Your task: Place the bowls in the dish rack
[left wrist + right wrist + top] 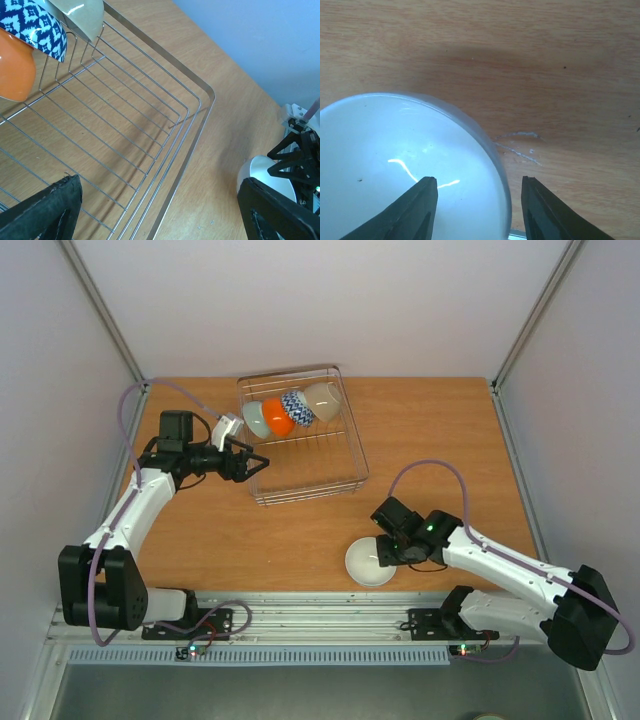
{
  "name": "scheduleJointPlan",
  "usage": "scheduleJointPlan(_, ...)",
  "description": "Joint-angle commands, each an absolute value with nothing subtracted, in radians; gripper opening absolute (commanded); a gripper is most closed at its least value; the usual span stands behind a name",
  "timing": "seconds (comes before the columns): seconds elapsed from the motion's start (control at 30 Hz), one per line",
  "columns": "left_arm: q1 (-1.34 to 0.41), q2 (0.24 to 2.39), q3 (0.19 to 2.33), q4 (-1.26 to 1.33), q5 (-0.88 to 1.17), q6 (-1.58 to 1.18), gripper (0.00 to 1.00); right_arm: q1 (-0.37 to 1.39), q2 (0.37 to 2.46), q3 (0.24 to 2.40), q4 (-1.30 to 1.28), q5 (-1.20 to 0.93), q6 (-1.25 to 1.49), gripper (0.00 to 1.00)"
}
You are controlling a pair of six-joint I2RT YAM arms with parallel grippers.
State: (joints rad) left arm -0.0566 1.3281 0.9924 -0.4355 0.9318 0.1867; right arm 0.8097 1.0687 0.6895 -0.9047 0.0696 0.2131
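The wire dish rack (pixel 310 488) stands at the back middle of the table. Lined up on edge in its far end are a pale blue-green bowl (pixel 257 418), an orange bowl (pixel 279 417), a zigzag bowl (pixel 297 406) and a cream bowl (pixel 322 397). My left gripper (pixel 258 462) hangs open at the rack's left side, over its wire floor (pixel 125 130), holding nothing. A plain white bowl (pixel 366 562) sits upright near the table's front edge. My right gripper (pixel 477 200) is open astride that bowl's (pixel 395 160) right rim, one finger (pixel 415 210) inside, the other outside, with gaps on both sides.
The rack's near half holds only bare wires, bounded by a raised metal rim (pixel 200 85). A metal rail (pixel 330 605) runs along the table's front edge just in front of the white bowl. Walls close in on the left, right and back.
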Motion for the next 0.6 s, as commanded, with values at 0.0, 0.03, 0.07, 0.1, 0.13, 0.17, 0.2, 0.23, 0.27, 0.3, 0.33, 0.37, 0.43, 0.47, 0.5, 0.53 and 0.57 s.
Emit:
scheduleJointPlan(0.0, -0.055, 1.321, 0.983, -0.388, 0.947, 0.178, 0.85, 0.836, 1.079, 0.666, -0.867, 0.063, 0.254, 0.47)
scheduleJointPlan(0.03, -0.055, 1.321, 0.983, -0.387, 0.946, 0.178, 0.85, 0.839, 1.082, 0.66, -0.862, 0.062, 0.258, 0.46)
scheduleJointPlan(0.07, -0.055, 1.32, 0.983, -0.388, 0.946, 0.177, 0.85, 0.844, 1.088, 0.656, -0.855, 0.06, 0.261, 0.45)
scheduleJointPlan(0.1, -0.055, 1.321, 0.983, -0.387, 0.946, 0.177, 0.85, 0.847, 1.093, 0.653, -0.851, 0.061, 0.264, 0.44)
scheduleJointPlan(0.13, -0.056, 1.32, 0.983, -0.387, 0.946, 0.176, 0.85, 0.849, 1.098, 0.65, -0.848, 0.063, 0.267, 0.44)
scheduleJointPlan(0.17, -0.055, 1.319, 0.983, -0.387, 0.946, 0.176, 0.85, 0.852, 1.102, 0.648, -0.844, 0.063, 0.269, 0.43)
scheduleJointPlan(0.2, -0.055, 1.319, 0.983, -0.387, 0.946, 0.176, 0.85, 0.854, 1.106, 0.646, -0.84, 0.063, 0.27, 0.42)
scheduleJointPlan(0.23, -0.055, 1.319, 0.982, -0.387, 0.946, 0.175, 0.85, 0.857, 1.111, 0.645, -0.837, 0.063, 0.273, 0.41)
scheduleJointPlan(0.27, -0.055, 1.319, 0.983, -0.387, 0.946, 0.176, 0.85, 0.86, 1.114, 0.644, -0.834, 0.063, 0.274, 0.4)
scheduleJointPlan(0.3, -0.055, 1.32, 0.983, -0.388, 0.946, 0.175, 0.85, 0.862, 1.119, 0.644, -0.831, 0.063, 0.276, 0.39)
scheduleJointPlan(0.33, -0.055, 1.32, 0.983, -0.387, 0.945, 0.175, 0.85, 0.865, 1.124, 0.644, -0.828, 0.062, 0.275, 0.38)
scheduleJointPlan(0.37, -0.055, 1.319, 0.982, -0.387, 0.946, 0.175, 0.85, 0.868, 1.128, 0.644, -0.825, 0.061, 0.277, 0.36)
scheduleJointPlan(0.43, -0.056, 1.319, 0.982, -0.386, 0.945, 0.175, 0.85, 0.873, 1.136, 0.644, -0.82, 0.059, 0.276, 0.31)
scheduleJointPlan(0.47, -0.056, 1.319, 0.982, -0.386, 0.946, 0.175, 0.85, 0.874, 1.141, 0.644, -0.819, 0.059, 0.279, 0.28)
scheduleJointPlan(0.5, -0.055, 1.319, 0.982, -0.386, 0.946, 0.175, 0.85, 0.876, 1.143, 0.646, -0.818, 0.062, 0.28, 0.26)
scheduleJointPlan(0.53, -0.056, 1.319, 0.982, -0.386, 0.945, 0.176, 0.85, 0.878, 1.144, 0.646, -0.818, 0.064, 0.28, 0.25)
scheduleJointPlan(0.57, -0.055, 1.319, 0.982, -0.385, 0.944, 0.177, 0.85, 0.88, 1.145, 0.647, -0.816, 0.065, 0.282, 0.23)
